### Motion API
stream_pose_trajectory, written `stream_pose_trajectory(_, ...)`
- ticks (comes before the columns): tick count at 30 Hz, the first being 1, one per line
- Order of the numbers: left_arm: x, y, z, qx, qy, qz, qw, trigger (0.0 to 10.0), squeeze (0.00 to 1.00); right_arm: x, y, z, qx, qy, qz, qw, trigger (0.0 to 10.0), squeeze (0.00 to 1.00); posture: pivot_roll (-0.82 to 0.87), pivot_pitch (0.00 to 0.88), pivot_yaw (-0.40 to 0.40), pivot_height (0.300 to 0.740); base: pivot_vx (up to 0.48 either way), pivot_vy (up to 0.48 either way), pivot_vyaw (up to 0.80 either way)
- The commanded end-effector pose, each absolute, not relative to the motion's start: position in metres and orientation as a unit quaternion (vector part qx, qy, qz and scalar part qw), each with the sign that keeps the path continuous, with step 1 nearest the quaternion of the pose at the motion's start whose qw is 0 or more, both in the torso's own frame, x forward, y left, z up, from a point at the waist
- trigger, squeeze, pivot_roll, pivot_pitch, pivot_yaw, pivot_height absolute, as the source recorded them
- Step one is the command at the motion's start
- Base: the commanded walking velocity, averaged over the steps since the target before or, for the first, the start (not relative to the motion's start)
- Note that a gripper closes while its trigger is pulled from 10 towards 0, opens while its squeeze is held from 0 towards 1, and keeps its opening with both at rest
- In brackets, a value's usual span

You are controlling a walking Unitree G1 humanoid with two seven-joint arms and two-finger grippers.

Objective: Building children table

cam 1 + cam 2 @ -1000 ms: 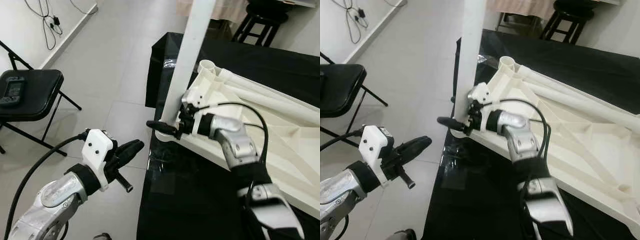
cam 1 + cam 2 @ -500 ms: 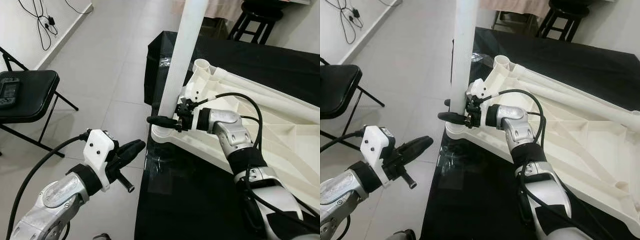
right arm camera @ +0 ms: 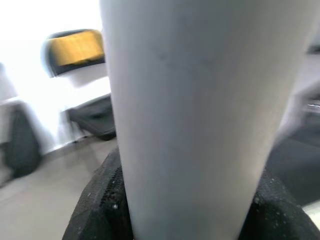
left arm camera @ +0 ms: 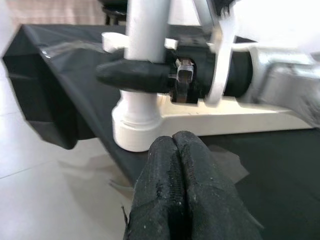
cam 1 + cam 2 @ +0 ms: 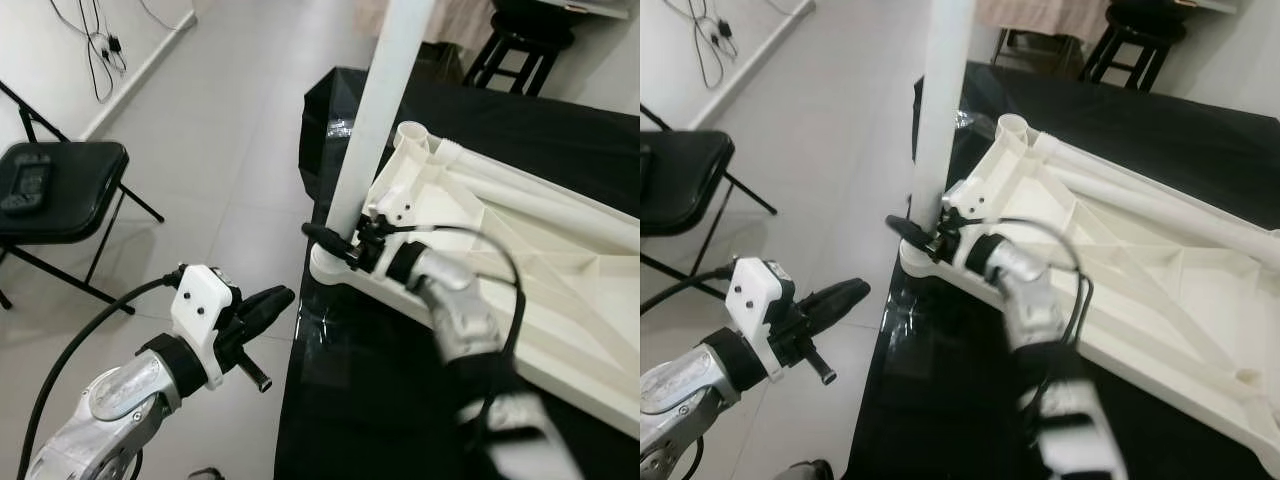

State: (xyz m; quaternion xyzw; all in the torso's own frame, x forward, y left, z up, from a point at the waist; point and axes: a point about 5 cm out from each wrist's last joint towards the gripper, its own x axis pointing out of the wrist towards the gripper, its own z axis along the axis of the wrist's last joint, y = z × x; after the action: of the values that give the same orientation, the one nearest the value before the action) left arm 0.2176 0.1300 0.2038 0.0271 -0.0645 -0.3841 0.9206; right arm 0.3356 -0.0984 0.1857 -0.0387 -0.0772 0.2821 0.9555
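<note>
**Right gripper clamps the upright leg at the corner socket**

Compared with half a second ago, the right forearm now shows motion blur, and the right gripper (image 5: 335, 243) has turned a little on the table leg (image 5: 383, 105), just above the socket; the leg's slight lean looks unchanged. The left gripper (image 5: 262, 301) remains off the table edge, over the floor.

The table leg is a smooth, white, round plastic tube. Its long axis runs nearly vertical, tilting slightly, its lower end seated in the round corner socket (image 5: 330, 268) of the upturned white tabletop (image 5: 560, 300). That ribbed, moulded plastic tabletop lies flat on a black-covered table (image 5: 400, 400), at its near-left corner.

The right gripper's black fingers are closed around the leg. The left gripper's textured black fingers (image 4: 167, 195) are pressed together, holding nothing.

A black folding chair (image 5: 60, 190) stands on the grey tiled floor.
</note>
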Motion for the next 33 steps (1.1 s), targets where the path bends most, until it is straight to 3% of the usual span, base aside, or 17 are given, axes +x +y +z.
stream_pose_trajectory(1,0.216,0.130,0.201,0.028,-0.058,-0.388,0.919,10.0,0.00,0.322,-0.109,0.155,-0.081,-0.010,0.227,0.971,0.0,0.00,0.04,0.220,-0.116,0.740,0.000,0.000,0.00)
stream_pose_trajectory(4,0.217,0.130,0.201,0.027,-0.059,-0.390,0.918,10.0,0.00,0.315,-0.102,0.161,-0.094,-0.039,0.234,0.967,0.0,0.00,0.02,0.210,-0.110,0.740,0.000,0.000,0.00)
stream_pose_trajectory(11,0.217,0.127,0.202,0.027,-0.060,-0.394,0.917,10.0,0.00,0.316,-0.093,0.152,-0.087,-0.001,0.285,0.955,0.0,0.00,0.04,0.211,-0.121,0.740,0.000,0.000,0.00)
stream_pose_trajectory(12,0.217,0.127,0.202,0.027,-0.061,-0.394,0.917,10.0,0.00,0.316,-0.092,0.152,-0.068,0.014,0.293,0.954,9.1,0.00,0.04,0.211,-0.118,0.740,0.000,0.000,0.00)
stream_pose_trajectory(13,0.217,0.126,0.203,0.027,-0.061,-0.396,0.916,10.0,0.00,0.315,-0.090,0.158,-0.045,0.019,0.297,0.954,10.0,0.00,0.04,0.214,-0.116,0.740,0.000,0.000,0.00)
stream_pose_trajectory(15,0.217,0.126,0.203,0.026,-0.061,-0.397,0.915,10.0,0.00,0.317,-0.091,0.163,-0.039,0.012,0.302,0.952,10.0,0.00,0.04,0.214,-0.116,0.740,0.000,0.000,0.00)
stream_pose_trajectory(16,0.217,0.125,0.202,0.025,-0.061,-0.399,0.915,10.0,0.00,0.319,-0.090,0.172,-0.032,-0.003,0.333,0.942,10.0,1.00,0.04,0.216,-0.115,0.740,0.000,0.000,0.00)
stream_pose_trajectory(23,0.217,0.123,0.202,0.024,-0.061,-0.399,0.914,10.0,0.00,0.339,-0.090,0.207,-0.032,-0.053,0.466,0.882,10.0,1.00,0.04,0.217,-0.122,0.740,0.000,0.000,0.00)
stream_pose_trajectory(24,0.216,0.123,0.203,0.025,-0.061,-0.396,0.916,10.0,0.00,0.339,-0.085,0.214,-0.066,-0.063,0.539,0.838,10.0,0.17,0.06,0.225,-0.130,0.740,0.000,0.000,0.00)
stream_pose_trajectory(26,0.216,0.123,0.203,0.025,-0.061,-0.396,0.916,10.0,0.00,0.339,-0.084,0.215,-0.072,-0.063,0.555,0.826,10.0,0.17,0.06,0.225,-0.130,0.740,0.000,0.000,0.00)
stream_pose_trajectory(27,0.215,0.124,0.203,0.025,-0.061,-0.394,0.917,10.0,0.00,0.340,-0.083,0.215,-0.079,-0.054,0.585,0.805,10.0,0.00,0.08,0.232,-0.135,0.740,0.000,0.000,0.00)
stream_pose_trajectory(28,0.213,0.123,0.203,0.026,-0.061,-0.393,0.917,10.0,0.00,0.344,-0.081,0.216,-0.084,-0.038,0.614,0.784,10.0,0.00,0.09,0.242,-0.140,0.740,0.000,0.000,0.00)
stream_pose_trajectory(33,0.211,0.123,0.204,0.026,-0.059,-0.392,0.918,10.0,0.00,0.352,-0.078,0.219,-0.086,-0.028,0.638,0.765,10.0,0.00,0.11,0.256,-0.141,0.740,0.000,0.000,0.00)
